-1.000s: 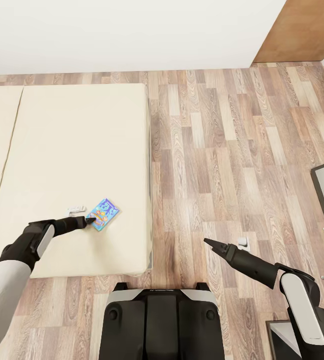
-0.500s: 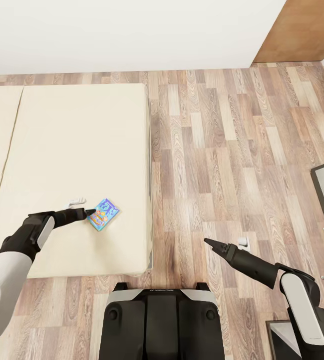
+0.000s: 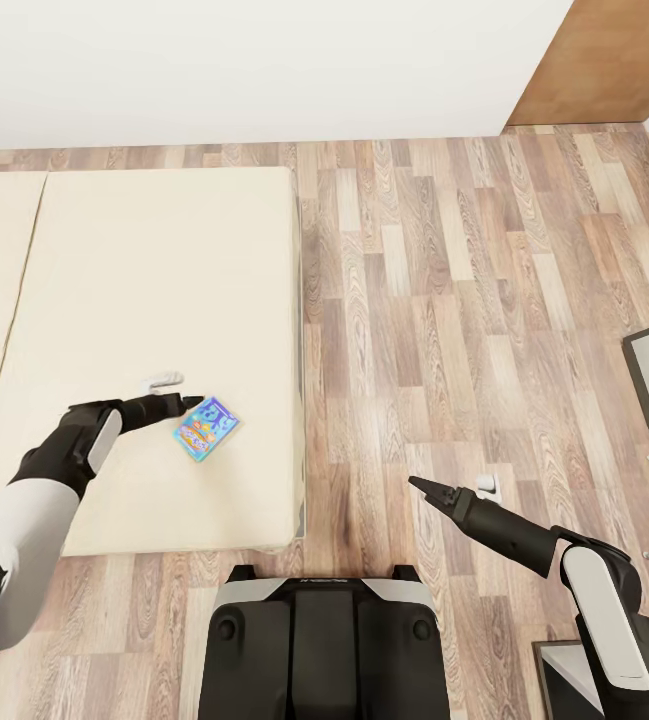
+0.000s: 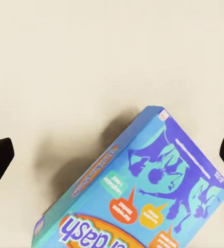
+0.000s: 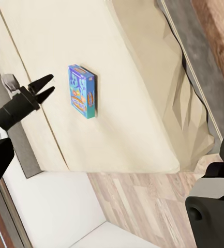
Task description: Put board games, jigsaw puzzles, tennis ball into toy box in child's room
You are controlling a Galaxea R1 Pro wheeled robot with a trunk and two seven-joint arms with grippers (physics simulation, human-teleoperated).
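Left end effector (image 3: 192,403) hovered over the bed (image 3: 144,260), its two fingers spread wide, as the left wrist view showed with a dark fingertip at each side of the picture and part of the board game in view between them. Its tips sat just beside the far corner of the board game (image 3: 205,428) rather than around it, apparently to line up a grasp across the box's narrow width.

That bed was the largest thing in view, a cream mattress with wood floor (image 3: 464,300) along its right edge. The board game, a small blue box, lay flat near the bed's right edge and toward its near end, askew to that edge. Lying flat on soft bedding, it probably offered only its thin sides to the fingers.

Right end effector (image 3: 416,484) hung over the floor, well apart from the bed, with its fingers spread wide and holding nothing.

Compared with a second earlier, the left end effector had moved forward along the box's left side toward its far corner, and the box had barely shifted.
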